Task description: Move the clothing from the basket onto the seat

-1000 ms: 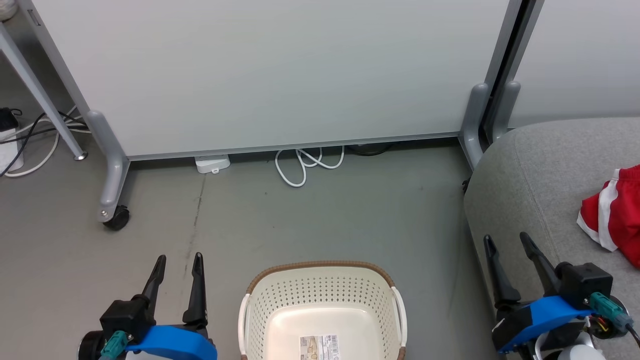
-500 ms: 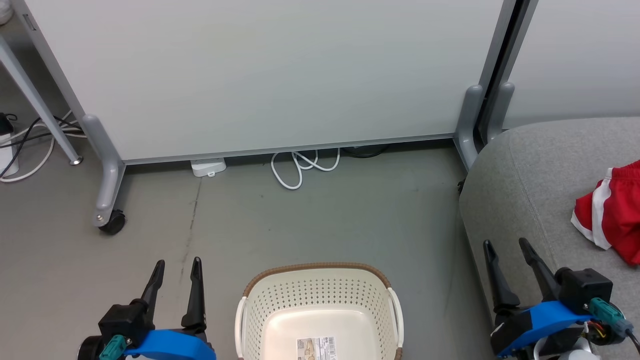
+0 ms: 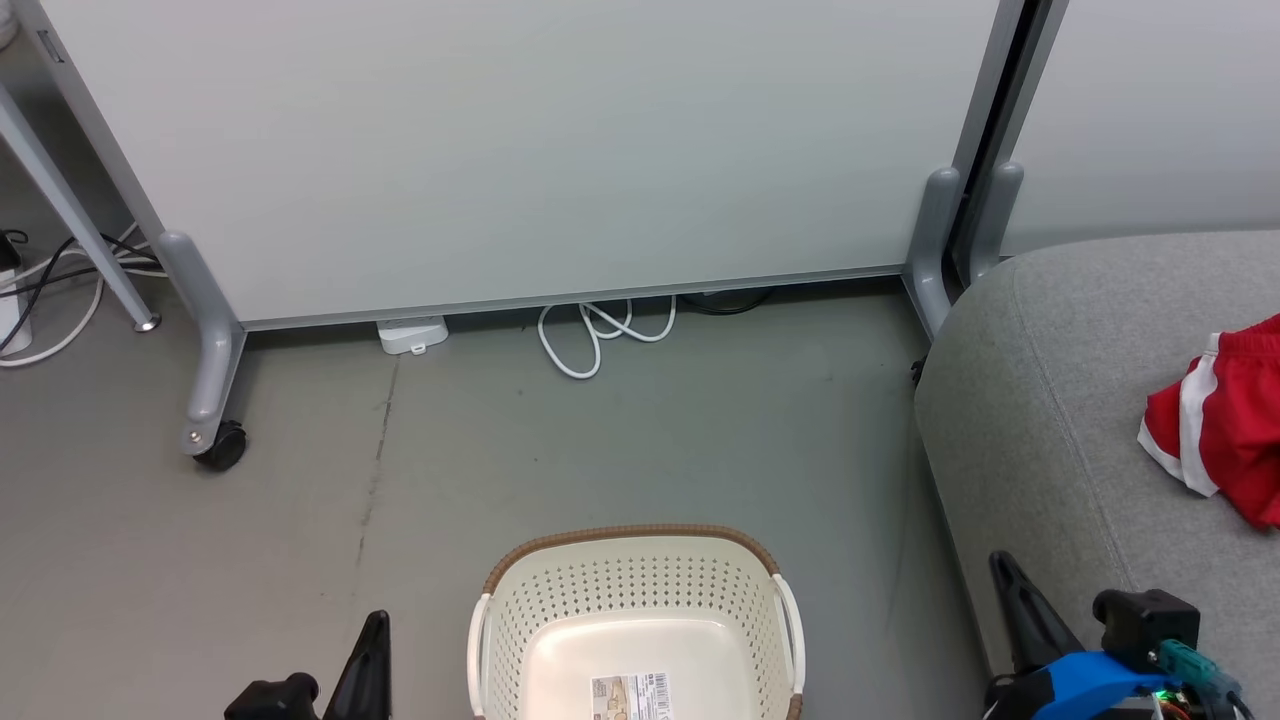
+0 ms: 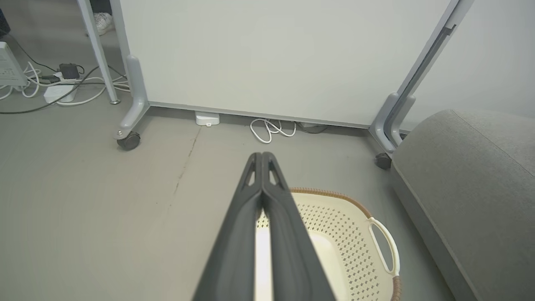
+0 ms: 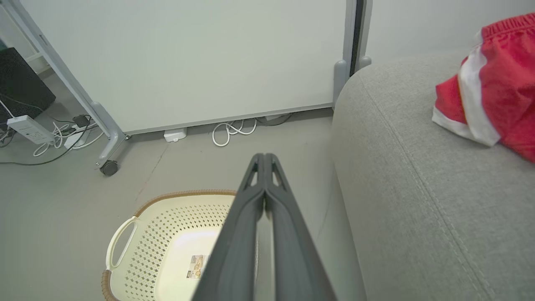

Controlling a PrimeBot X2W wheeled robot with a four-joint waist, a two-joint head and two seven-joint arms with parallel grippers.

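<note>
The cream perforated basket [image 3: 630, 590] with its brown rim stands on the floor at the bottom centre, holding nothing but a barcode label [image 3: 630, 697]. Red clothing [image 3: 1225, 425] with white stripes lies on the grey seat [image 3: 1050, 400] at the right edge; it also shows in the right wrist view as red clothing [image 5: 497, 83] on the seat [image 5: 409, 175]. My left gripper [image 4: 262, 155] is shut on nothing, left of the basket [image 4: 347, 225]. My right gripper [image 5: 265, 155] is shut and empty, between the basket [image 5: 175, 225] and the seat.
A pale partition panel [image 3: 520, 140] on grey wheeled legs [image 3: 205, 380] closes off the far side. A coiled white cable [image 3: 595, 335] and a small white box [image 3: 410, 335] lie under it. More cables [image 3: 50, 290] lie at the far left.
Both grippers went from open to shut and dropped lower in the head view. The camera has shifted slightly, sliding the scene to the left.
</note>
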